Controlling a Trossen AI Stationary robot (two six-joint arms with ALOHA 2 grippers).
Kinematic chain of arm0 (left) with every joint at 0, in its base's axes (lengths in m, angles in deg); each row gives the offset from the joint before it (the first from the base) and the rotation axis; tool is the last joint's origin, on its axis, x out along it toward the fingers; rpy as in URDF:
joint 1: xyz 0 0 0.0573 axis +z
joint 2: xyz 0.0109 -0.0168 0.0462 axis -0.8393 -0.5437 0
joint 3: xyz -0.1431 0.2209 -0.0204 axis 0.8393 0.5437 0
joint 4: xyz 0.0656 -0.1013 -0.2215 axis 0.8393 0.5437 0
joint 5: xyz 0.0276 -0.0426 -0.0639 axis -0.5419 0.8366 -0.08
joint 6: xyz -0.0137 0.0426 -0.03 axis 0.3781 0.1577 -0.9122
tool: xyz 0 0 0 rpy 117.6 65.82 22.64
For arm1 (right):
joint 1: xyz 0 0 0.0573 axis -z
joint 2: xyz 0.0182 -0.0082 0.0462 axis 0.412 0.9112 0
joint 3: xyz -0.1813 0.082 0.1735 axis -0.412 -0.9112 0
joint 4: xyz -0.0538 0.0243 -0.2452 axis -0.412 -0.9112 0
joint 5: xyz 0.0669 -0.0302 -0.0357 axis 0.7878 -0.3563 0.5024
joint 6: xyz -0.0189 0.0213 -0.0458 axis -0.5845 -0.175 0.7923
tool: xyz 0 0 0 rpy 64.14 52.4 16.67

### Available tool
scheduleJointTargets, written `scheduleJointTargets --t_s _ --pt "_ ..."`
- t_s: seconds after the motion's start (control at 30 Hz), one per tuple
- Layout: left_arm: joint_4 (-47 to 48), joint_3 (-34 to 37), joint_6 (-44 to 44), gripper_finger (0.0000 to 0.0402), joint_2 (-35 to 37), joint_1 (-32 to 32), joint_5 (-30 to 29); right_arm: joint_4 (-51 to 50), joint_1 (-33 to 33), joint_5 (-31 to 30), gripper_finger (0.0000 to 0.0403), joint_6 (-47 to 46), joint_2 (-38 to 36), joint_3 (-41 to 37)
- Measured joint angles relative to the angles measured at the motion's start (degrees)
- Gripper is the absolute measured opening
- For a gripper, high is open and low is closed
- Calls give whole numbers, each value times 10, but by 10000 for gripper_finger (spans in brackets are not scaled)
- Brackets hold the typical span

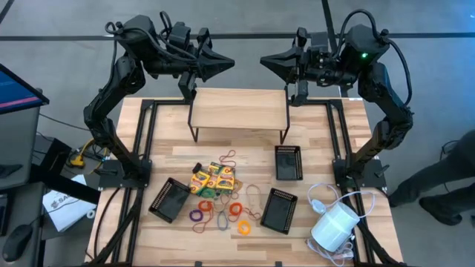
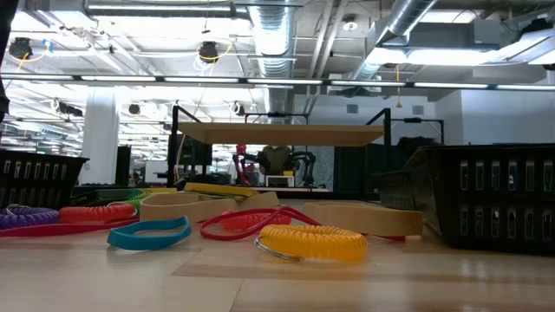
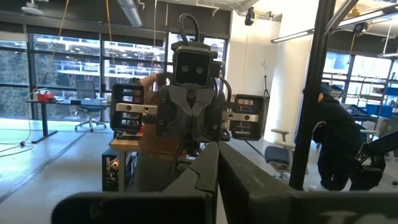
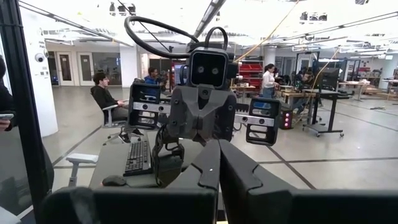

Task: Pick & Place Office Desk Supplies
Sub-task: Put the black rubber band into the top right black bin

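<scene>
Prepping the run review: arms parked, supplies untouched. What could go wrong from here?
1. The elastic loops overlap in a heap beside the crayon boxes; one pinch may drag several.
2. The white cord lies beside the nearest mesh tray, so the right end effector might snag it.
3. The wooden shelf sits under both shut end effectors; the left end effector could clip it descending.

Open workshop hall: grey floor (image 4: 348,155), exposed silver ducts (image 2: 286,35) under strip lights (image 2: 208,82), tall windows (image 3: 56,74), desk (image 4: 124,163) with keyboard (image 4: 138,157), office chair (image 3: 92,112), seated people (image 4: 102,96).
</scene>
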Motion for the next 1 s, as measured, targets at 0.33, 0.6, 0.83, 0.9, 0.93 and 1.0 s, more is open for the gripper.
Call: scheduleJointTargets --t_s 0.33,0.6,0.83,0.9,0.93,1.0 --pt "16 0 193 2 0 -11 40 -46 -2 61 0 155 0 0" --pt "43 -1 510 2 1 -84 -106 -129 -67 -32 0 598 2 0" --pt "54 -1 562 1 26 -87 -131 -117 -91 -67 0 600 -8 0" --pt "51 -2 562 1 31 -87 -131 -114 -92 -67 0 600 -10 0" --pt "54 -1 562 1 34 -87 -131 -112 -94 -68 0 600 -10 0" --pt "57 0 562 1 35 -87 -131 -110 -93 -69 0 600 -10 0"
